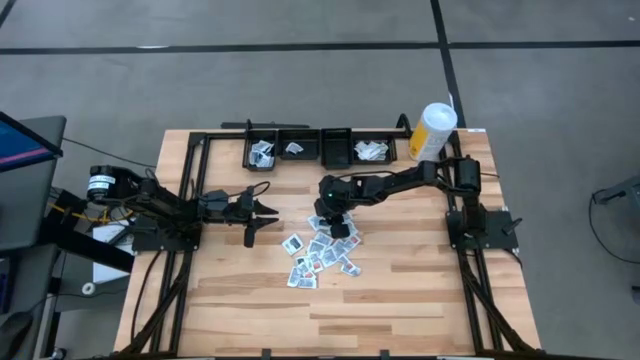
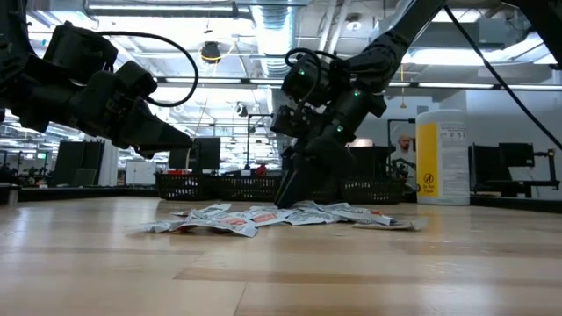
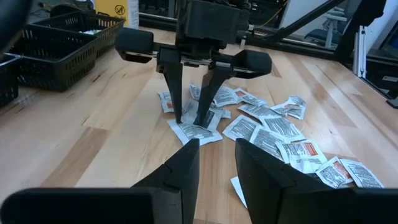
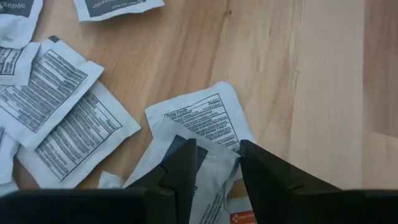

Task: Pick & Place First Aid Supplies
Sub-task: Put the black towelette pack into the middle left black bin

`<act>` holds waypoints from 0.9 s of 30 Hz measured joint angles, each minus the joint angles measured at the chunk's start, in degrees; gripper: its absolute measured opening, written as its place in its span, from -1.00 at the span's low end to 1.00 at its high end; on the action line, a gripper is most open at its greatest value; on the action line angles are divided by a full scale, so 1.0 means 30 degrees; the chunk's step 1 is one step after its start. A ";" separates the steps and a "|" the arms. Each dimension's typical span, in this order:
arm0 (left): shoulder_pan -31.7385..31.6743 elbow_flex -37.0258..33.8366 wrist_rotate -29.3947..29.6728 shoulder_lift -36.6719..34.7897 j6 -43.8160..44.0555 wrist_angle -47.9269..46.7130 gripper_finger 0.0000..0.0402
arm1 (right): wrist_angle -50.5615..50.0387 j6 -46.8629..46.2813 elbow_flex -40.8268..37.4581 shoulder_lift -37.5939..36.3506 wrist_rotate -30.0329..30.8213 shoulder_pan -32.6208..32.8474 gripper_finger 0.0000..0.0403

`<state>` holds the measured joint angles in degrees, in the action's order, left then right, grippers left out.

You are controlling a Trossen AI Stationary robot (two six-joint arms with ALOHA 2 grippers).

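Packets (image 1: 320,255) scattered mid wooden table (image 1: 400,310), bins (image 1: 320,148) behind

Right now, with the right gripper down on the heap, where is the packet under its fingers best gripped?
By the raised, crumpled edge of the packet, pinched from straight above. It lies partly atop another packet on the table, so that edge lifts clear while the rest lies flat. The right gripper straddles it, open. The left gripper waits beside the heap.

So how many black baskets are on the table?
4, in a row along the table's far edge: left basket, two middle baskets, right basket. All but one hold some packets.
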<state>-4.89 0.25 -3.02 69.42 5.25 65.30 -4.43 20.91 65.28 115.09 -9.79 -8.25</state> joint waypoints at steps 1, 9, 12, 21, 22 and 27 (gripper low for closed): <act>0.0000 0.0000 0.0006 0.0004 -0.0006 0.0000 -0.48 | 0.0008 0.0000 0.0000 0.0000 -0.0004 0.0000 -0.41; 0.0000 0.0000 0.0003 0.0004 0.0021 -0.0007 -0.48 | 0.0069 -0.0657 0.0000 0.0000 0.0011 0.0000 -0.51; 0.0000 0.0000 -0.0001 0.0004 0.0032 -0.0007 -0.48 | 0.0012 -0.0787 0.0060 0.0000 0.0054 -0.0002 -0.68; 0.0000 0.0000 -0.0001 -0.0001 0.0045 0.0015 -0.48 | -0.0395 -0.0801 0.0649 0.0015 0.0027 0.0000 -0.94; 0.0000 0.0000 0.0006 0.0000 0.0045 0.0015 -0.48 | -0.0478 -0.0801 0.0720 0.0015 0.0018 0.0000 -0.96; 0.0000 0.0000 -0.0001 0.0000 0.0048 0.0022 -0.48 | -0.0971 -0.0794 0.1276 0.0015 0.0033 -0.0007 -0.97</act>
<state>-4.89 0.25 -3.03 69.42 5.40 65.36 -7.34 18.52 69.10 115.13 -9.69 -8.27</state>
